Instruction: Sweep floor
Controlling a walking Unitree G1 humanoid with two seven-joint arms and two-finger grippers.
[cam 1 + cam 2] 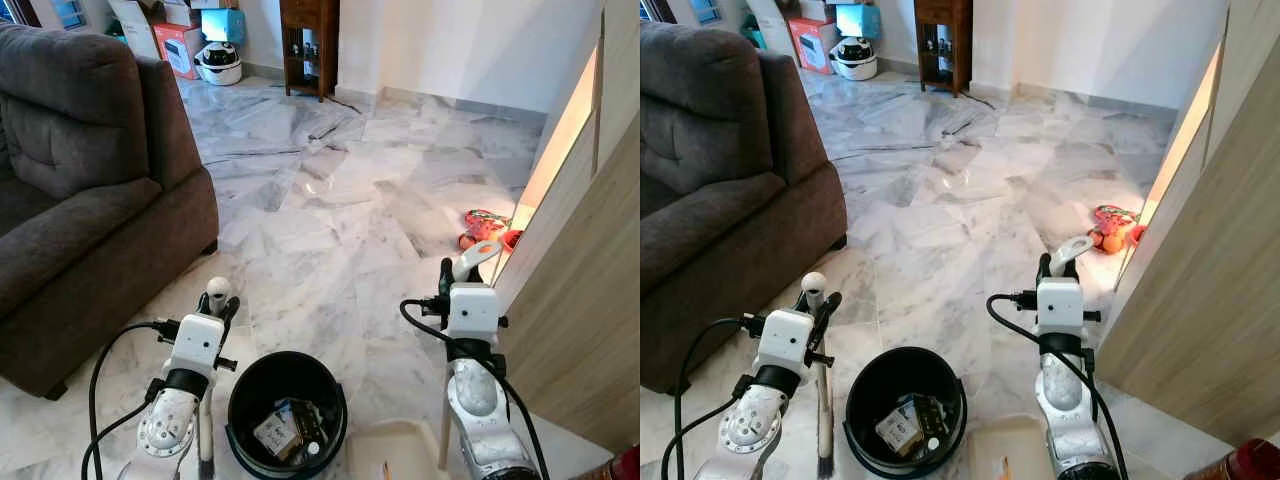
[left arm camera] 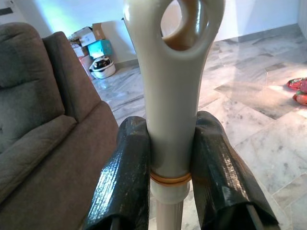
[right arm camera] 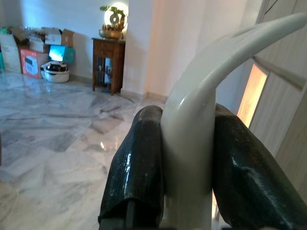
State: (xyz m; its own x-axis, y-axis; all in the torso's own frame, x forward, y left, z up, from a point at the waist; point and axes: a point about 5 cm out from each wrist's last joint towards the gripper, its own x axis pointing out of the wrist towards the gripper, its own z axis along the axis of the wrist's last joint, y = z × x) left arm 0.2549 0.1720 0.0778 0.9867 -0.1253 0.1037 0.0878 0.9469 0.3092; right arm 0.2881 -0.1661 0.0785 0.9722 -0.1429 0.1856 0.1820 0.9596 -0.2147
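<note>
Broom handle (image 2: pixel 171 91) stands upright in your left gripper (image 1: pixel 218 305), whose two black fingers (image 2: pixel 125 177) are clamped tight against its cream shaft just below the loop-shaped top, at the lower left near the dark brown sofa (image 1: pixel 85 190). You can see the thin shaft running down beside the arm toward the dark bristles (image 1: pixel 825 462) at the floor. Your right gripper (image 1: pixel 1060 268) is likewise closed hard on the curved white dustpan handle (image 3: pixel 206 105), held upright beside the pale wooden cabinet (image 1: pixel 590 300). The cream dustpan (image 1: pixel 1015 450) itself sits on the floor just in front of you. Between your two arms stands a black bin (image 1: pixel 286 410) with scraps of rubbish inside. Marble floor (image 1: pixel 350 200) stretches ahead, with a red and orange toy (image 1: pixel 482 228) lying near the cabinet's lit edge.
</note>
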